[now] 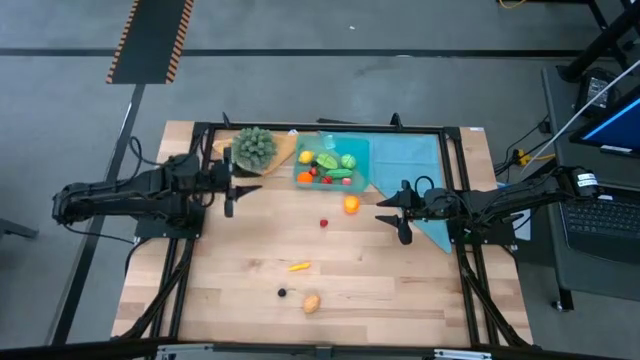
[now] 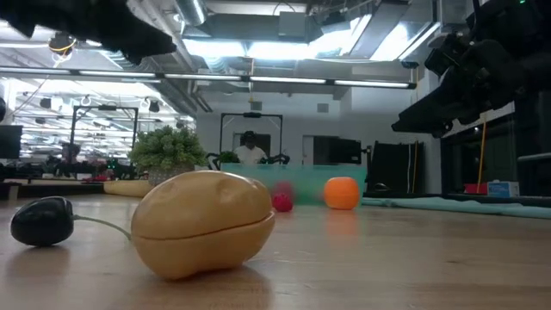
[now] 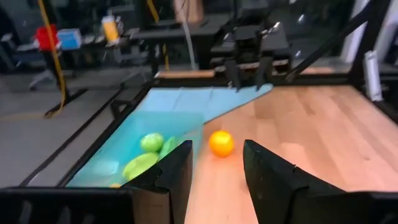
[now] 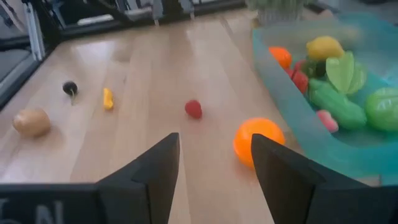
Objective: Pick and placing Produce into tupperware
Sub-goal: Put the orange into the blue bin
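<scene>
The teal tupperware (image 1: 331, 163) stands at the table's far middle on a teal cloth and holds several toy fruits and vegetables (image 4: 329, 87). Loose produce lies on the wood: an orange (image 1: 351, 205), a small red piece (image 1: 324, 223), a yellow-orange piece (image 1: 298, 266), a dark piece (image 1: 283, 293) and a tan potato (image 1: 311, 303). My left gripper (image 1: 236, 190) hovers open to the left of the tupperware, with nothing between its fingers (image 3: 217, 168). My right gripper (image 1: 392, 218) hovers open just right of the orange (image 4: 258, 140), with nothing between its fingers (image 4: 214, 165).
A bushy green plant (image 1: 253, 147) with a tan wooden dish stands left of the tupperware, close to my left gripper. A flat teal cloth (image 1: 415, 165) covers the far right of the table. A black frame (image 1: 320, 127) runs around the table. The potato, the dark piece and the yellow-orange piece lie at the near middle.
</scene>
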You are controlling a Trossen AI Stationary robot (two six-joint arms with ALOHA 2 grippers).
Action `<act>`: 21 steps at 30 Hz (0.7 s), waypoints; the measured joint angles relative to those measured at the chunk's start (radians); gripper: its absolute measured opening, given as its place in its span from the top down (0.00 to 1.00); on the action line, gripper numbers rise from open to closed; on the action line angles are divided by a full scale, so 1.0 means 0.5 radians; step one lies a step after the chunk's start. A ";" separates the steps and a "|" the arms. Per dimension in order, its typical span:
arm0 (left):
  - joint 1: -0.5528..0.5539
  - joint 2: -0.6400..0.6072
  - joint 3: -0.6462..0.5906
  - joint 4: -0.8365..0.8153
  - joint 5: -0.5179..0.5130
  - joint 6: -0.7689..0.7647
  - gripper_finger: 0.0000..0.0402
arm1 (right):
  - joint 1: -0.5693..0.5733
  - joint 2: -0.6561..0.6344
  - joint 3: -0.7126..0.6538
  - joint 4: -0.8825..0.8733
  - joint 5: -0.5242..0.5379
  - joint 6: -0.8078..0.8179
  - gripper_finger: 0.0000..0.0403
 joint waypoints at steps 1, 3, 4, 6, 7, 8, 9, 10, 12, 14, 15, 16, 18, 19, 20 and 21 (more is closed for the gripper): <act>-0.033 -0.023 -0.069 0.088 0.000 -0.001 0.67 | 0.000 0.000 0.000 0.024 0.000 -0.003 0.50; -0.096 -0.053 -0.199 0.262 0.002 -0.008 0.68 | 0.000 0.000 0.000 0.055 -0.001 -0.004 0.50; -0.127 -0.064 -0.256 0.339 0.002 -0.013 0.68 | 0.000 0.000 0.000 0.059 -0.001 -0.004 0.50; -0.187 -0.068 -0.345 0.440 0.001 -0.015 0.69 | 0.000 0.000 0.000 0.054 -0.007 -0.002 0.50; -0.215 -0.067 -0.380 0.482 0.001 -0.015 0.69 | 0.000 0.000 0.000 0.049 -0.023 -0.003 0.50; -0.239 -0.068 -0.409 0.518 0.001 -0.023 0.69 | 0.001 0.000 0.000 0.048 -0.050 -0.004 0.50; -0.261 -0.067 -0.428 0.543 0.002 -0.041 0.70 | 0.001 0.000 0.000 0.048 -0.079 -0.004 0.50; -0.280 -0.068 -0.443 0.561 0.002 -0.060 0.70 | 0.001 0.000 0.000 0.048 -0.103 -0.004 0.50; -0.312 -0.068 -0.464 0.570 0.001 -0.070 0.71 | 0.001 0.001 0.000 0.041 -0.136 0.004 0.50; -0.334 -0.067 -0.471 0.569 0.001 -0.091 0.71 | 0.001 0.010 0.000 0.036 -0.143 0.012 0.50; -0.343 -0.067 -0.471 0.570 0.001 -0.111 0.71 | 0.001 0.022 0.000 0.039 -0.143 0.013 0.50; -0.352 -0.068 -0.471 0.571 0.001 -0.118 0.72 | 0.001 0.036 0.000 0.038 -0.143 0.013 0.50; -0.369 -0.068 -0.471 0.570 0.000 -0.119 0.72 | 0.001 0.074 0.000 0.050 -0.143 0.012 0.49; -0.374 -0.068 -0.471 0.569 0.000 -0.119 0.72 | 0.001 0.098 0.000 0.057 -0.143 0.012 0.48; -0.378 -0.068 -0.471 0.569 0.000 -0.121 0.73 | 0.001 0.123 0.000 0.064 -0.143 0.014 0.46; -0.382 -0.068 -0.471 0.568 0.000 -0.127 0.73 | 0.001 0.151 0.000 0.080 -0.137 0.018 0.44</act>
